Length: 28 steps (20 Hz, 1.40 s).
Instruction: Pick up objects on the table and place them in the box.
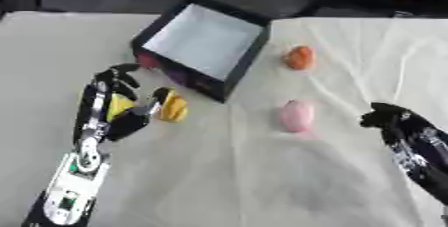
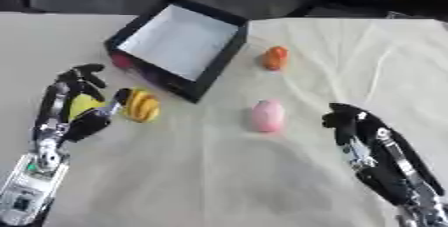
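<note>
Left eye view shows a pale cloth-covered surface [image 1: 262, 181] with a black box [image 1: 203, 41] standing askew near its far edge, the white inside open to the camera. The left hand [image 1: 114, 108] comes in from the lower left, its fingers [image 1: 121, 78] curled round a yellow object [image 1: 120, 104] held in the palm, with the thumb reaching toward a second yellow-orange object [image 1: 173, 106] that lies just beside the hand, near the box's near corner. That second piece is not part of the held thing. A pink rounded object [image 1: 297, 115] rests on the cloth between the two hands, to the right of the box's near corner. An orange object [image 1: 300, 57] lies farther back, just beside the box's right wall. The right hand [image 2: 350, 121] shows best in the right eye view, at the lower right, well apart from the pink object; its fingers look bent downward and hold nothing.
</note>
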Motion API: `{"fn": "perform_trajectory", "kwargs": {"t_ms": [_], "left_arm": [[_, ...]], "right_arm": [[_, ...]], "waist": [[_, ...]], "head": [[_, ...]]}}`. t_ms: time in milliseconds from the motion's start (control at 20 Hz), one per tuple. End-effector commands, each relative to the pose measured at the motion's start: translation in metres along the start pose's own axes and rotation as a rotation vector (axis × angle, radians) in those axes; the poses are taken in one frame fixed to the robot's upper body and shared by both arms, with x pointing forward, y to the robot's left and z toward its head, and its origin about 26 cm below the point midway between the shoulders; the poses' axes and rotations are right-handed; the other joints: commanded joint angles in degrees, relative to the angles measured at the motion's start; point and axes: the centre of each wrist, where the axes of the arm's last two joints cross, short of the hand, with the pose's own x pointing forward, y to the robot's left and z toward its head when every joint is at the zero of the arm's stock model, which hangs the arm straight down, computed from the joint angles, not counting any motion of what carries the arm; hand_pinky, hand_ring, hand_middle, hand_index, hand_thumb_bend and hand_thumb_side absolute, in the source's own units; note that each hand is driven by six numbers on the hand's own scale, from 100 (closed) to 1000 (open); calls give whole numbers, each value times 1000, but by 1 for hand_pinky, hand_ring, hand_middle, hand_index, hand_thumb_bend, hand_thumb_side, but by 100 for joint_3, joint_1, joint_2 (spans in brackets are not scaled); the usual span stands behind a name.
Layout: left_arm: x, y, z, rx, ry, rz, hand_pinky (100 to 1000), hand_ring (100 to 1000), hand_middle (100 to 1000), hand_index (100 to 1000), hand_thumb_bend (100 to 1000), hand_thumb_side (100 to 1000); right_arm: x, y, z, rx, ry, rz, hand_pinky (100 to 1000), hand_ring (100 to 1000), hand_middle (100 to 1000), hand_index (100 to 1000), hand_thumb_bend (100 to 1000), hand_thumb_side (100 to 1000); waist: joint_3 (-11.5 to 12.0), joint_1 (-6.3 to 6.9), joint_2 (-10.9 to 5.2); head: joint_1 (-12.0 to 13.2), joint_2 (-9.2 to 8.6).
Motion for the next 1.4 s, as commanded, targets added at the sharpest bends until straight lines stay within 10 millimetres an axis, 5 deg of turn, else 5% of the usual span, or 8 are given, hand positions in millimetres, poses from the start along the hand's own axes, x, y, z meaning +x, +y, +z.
{"fn": "perform_trajectory", "kwargs": {"t_ms": [50,500,1100,1400], "left_arm": [[3,4,-2,8,-17,-8,591,409,484,760,553,436],[5,12,-10,-5,-36,-57,603,420,496,768,570,448],[-2,103,-77,-328,-26,-669,706,559,616,833,674,484],[-4,136,-103,-543,11,-832,737,617,662,853,673,465]], "right_arm": [[3,-3,-2,-7,-13,-2,869,749,708,864,100,716],[2,-3,-2,-7,-9,2,869,749,708,864,100,717],[1,-5,1,13,-1,18,869,749,709,864,100,710],[0,-6,3,21,8,21,869,748,709,864,100,711]], "waist": [[-14,35,-128],[-37,45,-138],[-130,178,-232],[-176,223,-288]], "head": [[-5,-10],[-16,-10],[-39,-10],[-18,-10]]}}
